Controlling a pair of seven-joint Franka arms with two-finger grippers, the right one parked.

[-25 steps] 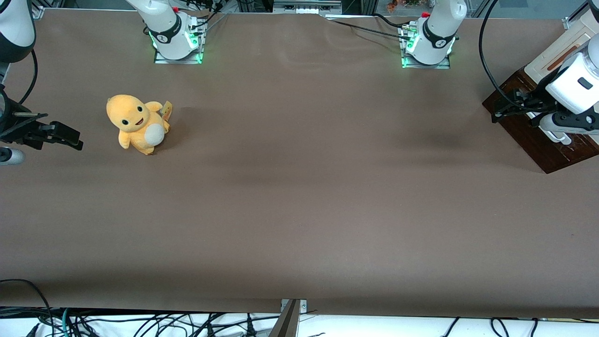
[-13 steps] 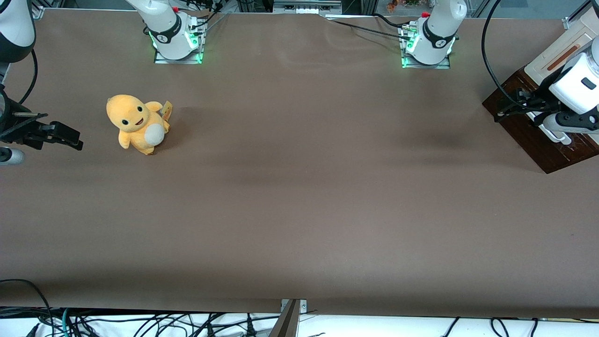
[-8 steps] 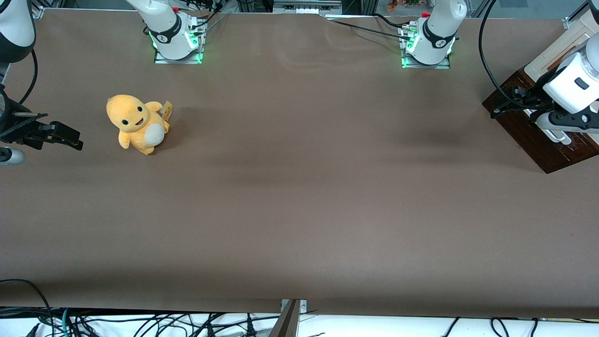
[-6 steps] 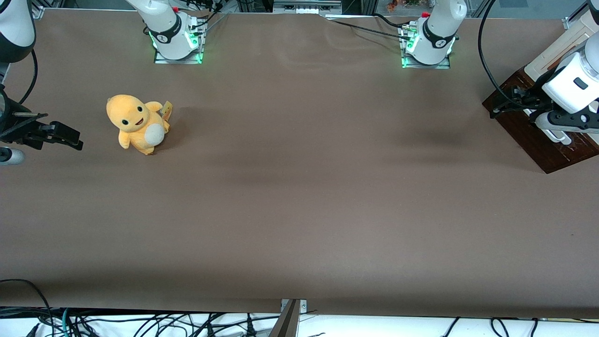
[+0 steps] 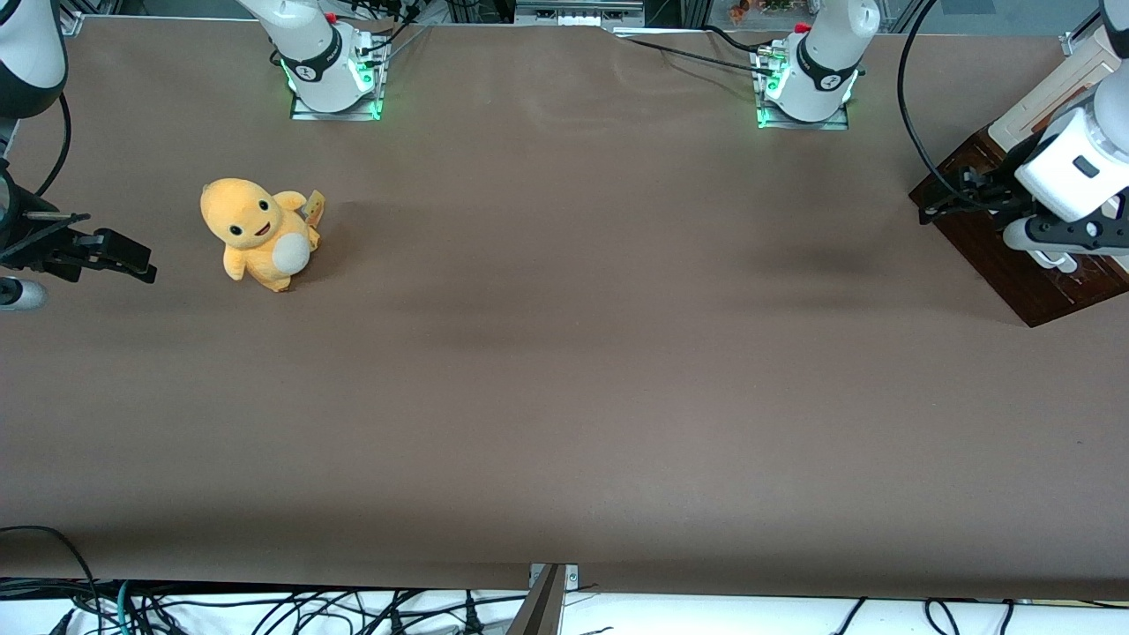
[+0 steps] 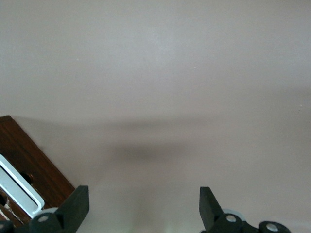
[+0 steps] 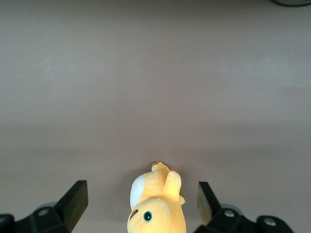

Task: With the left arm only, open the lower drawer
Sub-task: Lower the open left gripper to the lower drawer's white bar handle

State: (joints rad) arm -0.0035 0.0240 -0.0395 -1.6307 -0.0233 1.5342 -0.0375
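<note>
The lower drawer is a dark-brown wooden piece at the working arm's end of the table, with a silver-white bar handle partly under the arm's wrist. The left arm hangs over it. Its black gripper reaches past the drawer's corner that lies farther from the front camera, pointing toward the parked arm's end. In the left wrist view the gripper is open, with only bare table between its fingers. The drawer's brown wood and handle lie beside one finger, not between them.
A cream panel with an orange-brown slot rises above the drawer. A black cable loops from the arm. A yellow plush toy sits toward the parked arm's end. Two green-lit arm bases stand along the table's back edge.
The left arm's wrist has shifted slightly over the drawer and the gripper has drifted a little toward the parked arm's end. The drawer and plush toy have not moved.
</note>
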